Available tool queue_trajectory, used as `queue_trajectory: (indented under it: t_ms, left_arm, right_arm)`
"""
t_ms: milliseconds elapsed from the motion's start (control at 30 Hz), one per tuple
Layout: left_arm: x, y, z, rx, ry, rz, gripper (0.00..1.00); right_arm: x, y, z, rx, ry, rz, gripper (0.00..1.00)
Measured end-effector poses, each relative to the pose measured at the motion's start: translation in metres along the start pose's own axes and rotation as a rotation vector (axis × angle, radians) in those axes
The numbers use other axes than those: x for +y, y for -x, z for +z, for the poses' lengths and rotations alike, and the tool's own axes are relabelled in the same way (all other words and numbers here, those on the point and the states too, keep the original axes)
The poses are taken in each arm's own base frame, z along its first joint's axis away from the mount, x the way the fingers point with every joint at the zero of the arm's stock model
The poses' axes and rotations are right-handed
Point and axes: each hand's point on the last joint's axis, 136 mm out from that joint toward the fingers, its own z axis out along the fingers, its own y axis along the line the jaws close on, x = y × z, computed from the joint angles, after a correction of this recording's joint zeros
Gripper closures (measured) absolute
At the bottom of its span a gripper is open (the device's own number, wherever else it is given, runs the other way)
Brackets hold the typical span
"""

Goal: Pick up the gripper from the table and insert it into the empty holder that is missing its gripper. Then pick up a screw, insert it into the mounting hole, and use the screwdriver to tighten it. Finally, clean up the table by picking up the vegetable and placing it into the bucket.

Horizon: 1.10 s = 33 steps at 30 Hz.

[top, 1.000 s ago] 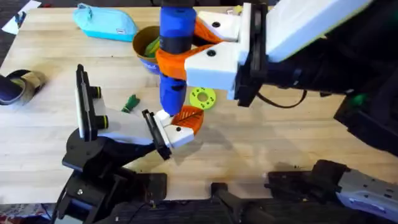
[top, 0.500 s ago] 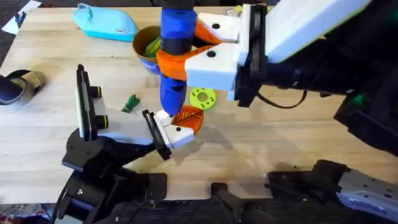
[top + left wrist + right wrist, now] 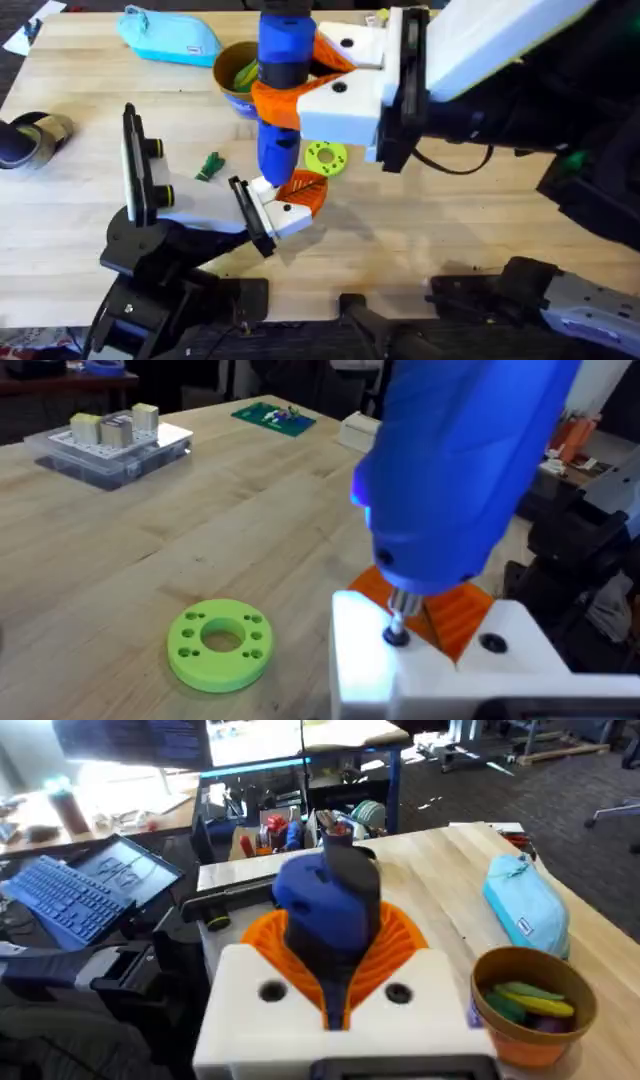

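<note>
My right gripper [image 3: 288,75] is shut on the blue screwdriver [image 3: 282,60], holding it upright with the handle between the orange fingers. Its metal tip [image 3: 402,610] rests on a dark screw [image 3: 397,636] in the white holder [image 3: 440,660] at the end of my left arm. The orange ribbed gripper [image 3: 303,190] sits in that holder [image 3: 275,212], beside its black end plate. The small dark-green vegetable [image 3: 209,166] lies on the table left of the holder. The tan-orange bucket [image 3: 528,1005] stands behind the screwdriver, partly hidden in the overhead view.
A bright green disc [image 3: 326,157] lies just right of the screwdriver. A light-blue pouch [image 3: 170,35] is at the back left. Yellow-green items lie in the bucket. A clear parts tray [image 3: 110,440] and a green circuit board [image 3: 275,417] sit farther off.
</note>
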Motion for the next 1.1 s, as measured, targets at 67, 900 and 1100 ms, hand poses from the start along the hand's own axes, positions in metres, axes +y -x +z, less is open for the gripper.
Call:
queue_trajectory:
  t_ms: [67,900,1100]
  left_arm:
    - [0.0,0.0,0.0,0.0,0.0,0.0,0.986]
    - [0.0,0.0,0.0,0.0,0.0,0.0,0.986]
    - [0.0,0.0,0.0,0.0,0.0,0.0,0.986]
  right_arm:
    - [-0.001,0.004,0.0,-0.018,-0.002,-0.011,0.944]
    - [-0.192,-0.123,-0.115,0.565,-0.698,-0.146,0.953]
    - [-0.225,-0.196,-0.14,0.891,-0.666,-0.26,0.955]
